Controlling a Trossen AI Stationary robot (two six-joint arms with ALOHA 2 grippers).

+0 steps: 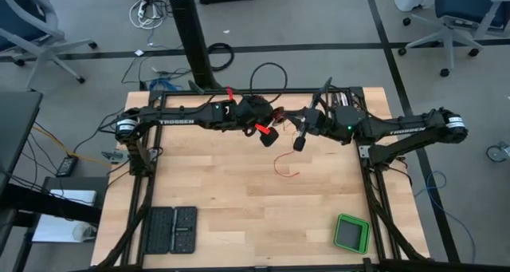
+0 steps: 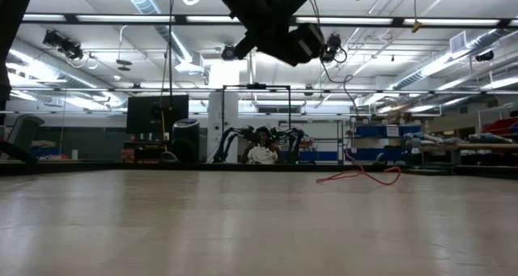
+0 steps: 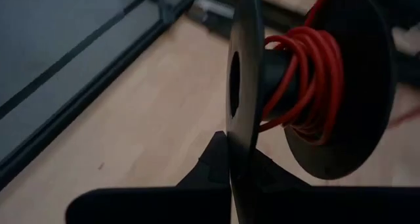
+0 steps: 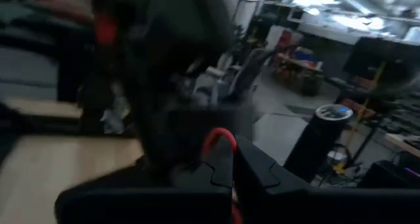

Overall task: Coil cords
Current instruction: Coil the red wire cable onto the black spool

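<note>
Left claw [image 3: 230,165] is clamped shut on the rim of a black plastic spool [image 3: 315,86] that already has a good few turns of thin red-orange cord [image 3: 315,73] wound around its hub, held up in the air over the back-middle of the light wooden table [image 1: 215,200]. Right claw [image 1: 300,142] hangs just beside it, also closed, and the right wrist view shows a loop of that cord pinched between its tips. So the cord runs spool-to-right-claw, and the loose tail [image 1: 285,170] drops down and lies squiggled on the table below and a bit in front of both claws, slightly nearer the right one. I'd guess the next wrap depends on the right claw carrying the cord around the spool's axis.
</note>
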